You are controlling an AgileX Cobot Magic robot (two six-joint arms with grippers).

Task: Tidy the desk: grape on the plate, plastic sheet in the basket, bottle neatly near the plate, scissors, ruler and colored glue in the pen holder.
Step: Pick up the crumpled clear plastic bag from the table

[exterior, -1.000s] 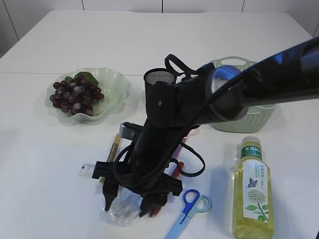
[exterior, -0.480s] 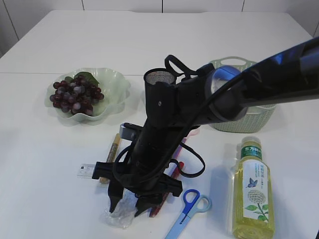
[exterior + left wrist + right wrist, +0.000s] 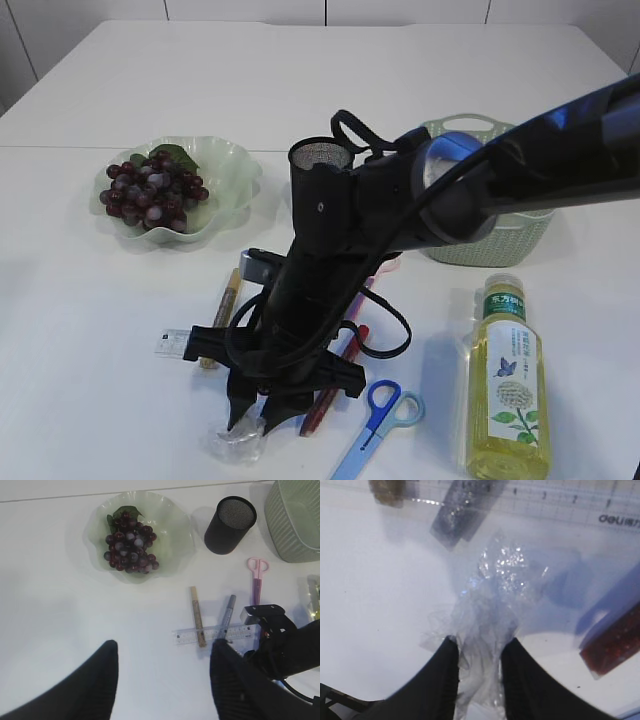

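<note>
The crumpled clear plastic sheet [image 3: 500,580] lies on the table, and my right gripper [image 3: 479,642] is closing on its near end, both fingers pressing it. From outside, that gripper [image 3: 250,420] points down at the sheet [image 3: 235,442] near the front edge. My left gripper [image 3: 164,644] hangs open and holds nothing, high above bare table. The grape bunch [image 3: 150,192] sits on the green plate [image 3: 228,170]. A bottle [image 3: 508,375] lies at the right. Blue scissors [image 3: 385,410], pink scissors [image 3: 257,575], the ruler [image 3: 187,636] and glue sticks [image 3: 197,615] lie around the black pen holder [image 3: 230,520].
The green basket [image 3: 500,240] stands at the back right, behind the right arm [image 3: 400,210], which spans the middle of the table. A red glue stick [image 3: 615,640] lies just right of the sheet. A silver glue stick [image 3: 228,612] crosses the ruler.
The right gripper's fingers are coming together from wide open onto the plastic sheet, bunching it narrower. The left gripper has not moved.
</note>
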